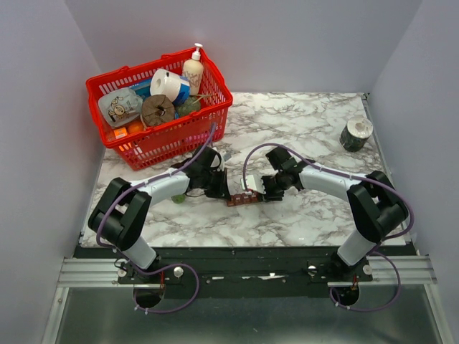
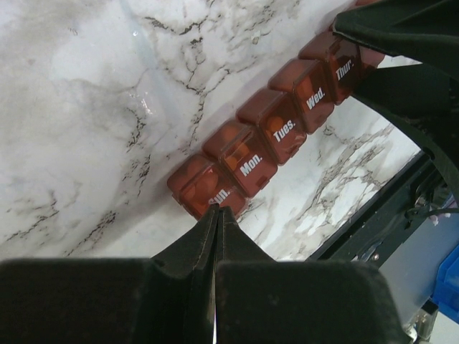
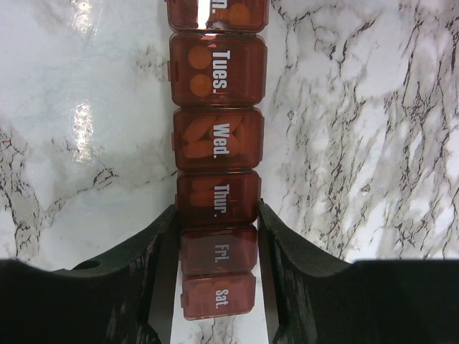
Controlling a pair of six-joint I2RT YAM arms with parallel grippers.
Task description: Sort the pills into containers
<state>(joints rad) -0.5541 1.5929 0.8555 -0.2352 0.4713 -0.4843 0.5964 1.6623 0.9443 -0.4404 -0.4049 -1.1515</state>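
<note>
The containers (image 1: 240, 198) are a dark red-brown strip of day-labelled lidded compartments lying on the marble table between my two arms. Through the lids I see orange pills (image 3: 195, 68) in the Tues. and Wed. compartments. My left gripper (image 2: 217, 211) is shut with nothing between its fingers, and its tips rest at the edge of the Sun. compartment on the strip of containers (image 2: 280, 125). My right gripper (image 3: 217, 208) is shut on the containers (image 3: 217, 136), with one finger on either side at the Thur. and Fri. compartments. From above, the left gripper (image 1: 224, 188) and the right gripper (image 1: 264, 192) sit at opposite ends of the strip.
A red mesh basket (image 1: 172, 140) full of household items stands at the back left. A roll of tape (image 1: 356, 133) sits at the back right. A small green object (image 1: 178, 198) lies by the left arm. The black table rail (image 2: 373, 222) runs close to the strip.
</note>
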